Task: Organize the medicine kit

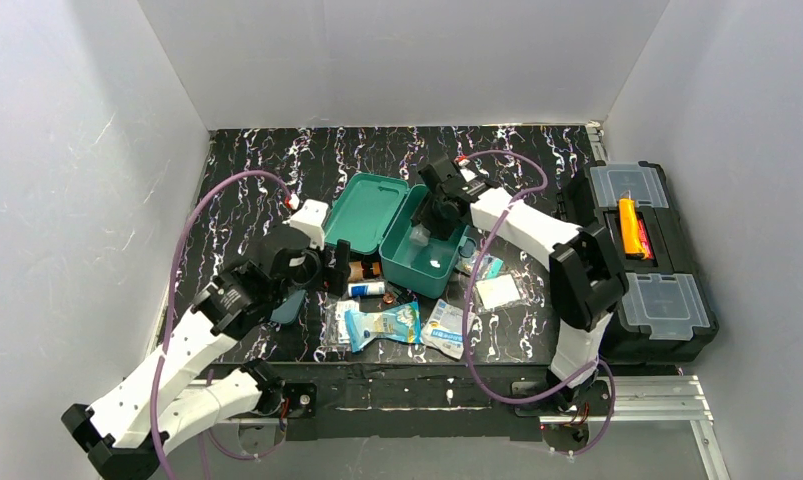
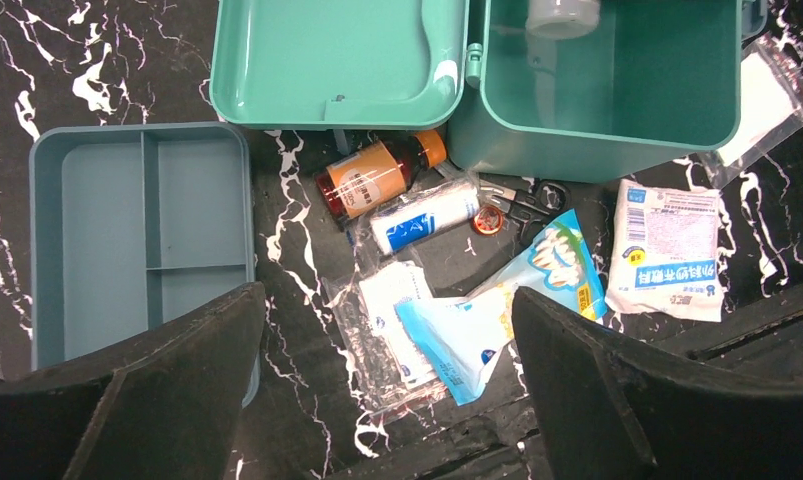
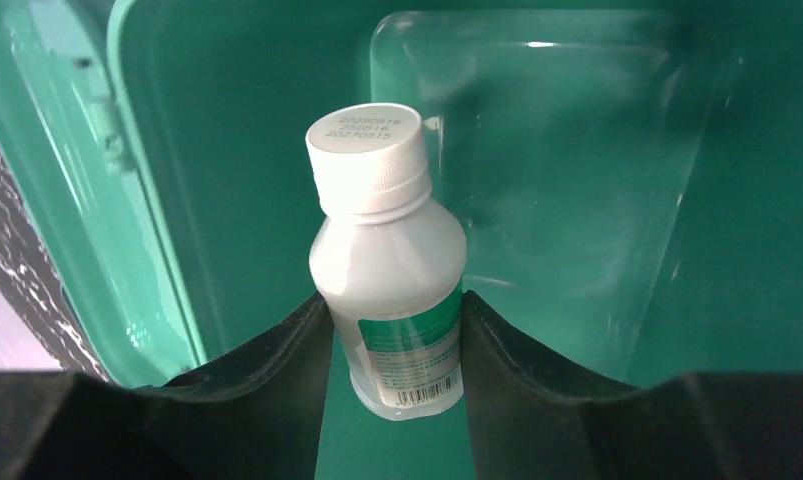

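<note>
The teal medicine kit (image 1: 439,268) stands open mid-table, its lid (image 1: 372,208) laid back to the left. My right gripper (image 1: 423,232) reaches down into the box and is shut on a white bottle (image 3: 387,260) with a white cap and green label, held upright above the kit's floor (image 3: 597,200). My left gripper (image 2: 387,400) hovers open and empty above the loose supplies in front of the kit. The blue-teal inner tray (image 2: 97,230) lies empty on the table, left of the lid (image 2: 337,60).
In front of the kit lie a brown bottle (image 2: 377,178), a white tube (image 2: 422,215), scissors (image 2: 522,200), a blue packet (image 2: 507,320), a white packet (image 2: 665,250) and a clear bag of pads (image 2: 392,320). A black toolbox (image 1: 642,250) sits at the right edge.
</note>
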